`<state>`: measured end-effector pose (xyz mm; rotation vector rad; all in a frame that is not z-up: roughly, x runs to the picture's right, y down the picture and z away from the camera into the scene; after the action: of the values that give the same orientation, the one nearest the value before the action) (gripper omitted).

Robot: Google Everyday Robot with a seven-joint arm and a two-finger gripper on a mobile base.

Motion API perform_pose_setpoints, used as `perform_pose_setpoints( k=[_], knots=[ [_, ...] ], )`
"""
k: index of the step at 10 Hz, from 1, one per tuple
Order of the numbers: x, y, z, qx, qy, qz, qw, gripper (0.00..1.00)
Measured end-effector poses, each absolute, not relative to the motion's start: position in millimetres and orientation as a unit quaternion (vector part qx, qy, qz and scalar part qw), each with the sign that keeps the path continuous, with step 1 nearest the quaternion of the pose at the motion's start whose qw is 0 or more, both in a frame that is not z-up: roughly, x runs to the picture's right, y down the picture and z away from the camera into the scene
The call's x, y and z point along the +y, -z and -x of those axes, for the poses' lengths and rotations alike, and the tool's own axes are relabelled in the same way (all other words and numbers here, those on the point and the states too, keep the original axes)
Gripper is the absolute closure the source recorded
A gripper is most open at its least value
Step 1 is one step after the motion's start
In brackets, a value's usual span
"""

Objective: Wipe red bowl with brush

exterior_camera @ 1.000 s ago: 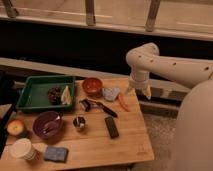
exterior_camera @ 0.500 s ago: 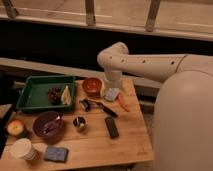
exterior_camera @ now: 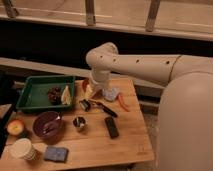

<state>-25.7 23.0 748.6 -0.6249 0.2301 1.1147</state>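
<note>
Gripper (exterior_camera: 91, 91) low at back of wooden table (exterior_camera: 135, 145), right beside red bowl (exterior_camera: 85, 83), opened wide, holding nothing. Bowl mostly hidden, just beside green tray (exterior_camera: 35, 93). Brush (exterior_camera: 100, 107) flat on table just in front, untouched, near black block (exterior_camera: 111, 127).

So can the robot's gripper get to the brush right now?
Probably yes. The gripper hangs open close by the brush, which lies on the table with nothing on top of it.
</note>
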Motion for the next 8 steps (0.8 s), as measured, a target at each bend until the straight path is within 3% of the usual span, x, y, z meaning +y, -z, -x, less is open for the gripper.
perform_pose_setpoints(
  k=[5,8],
  knots=[
    [22,-778,40,0.107,-0.489,0.310,0.808,0.24],
    [10,-819,68,0.116,-0.473,0.318,0.813,0.24]
  ],
)
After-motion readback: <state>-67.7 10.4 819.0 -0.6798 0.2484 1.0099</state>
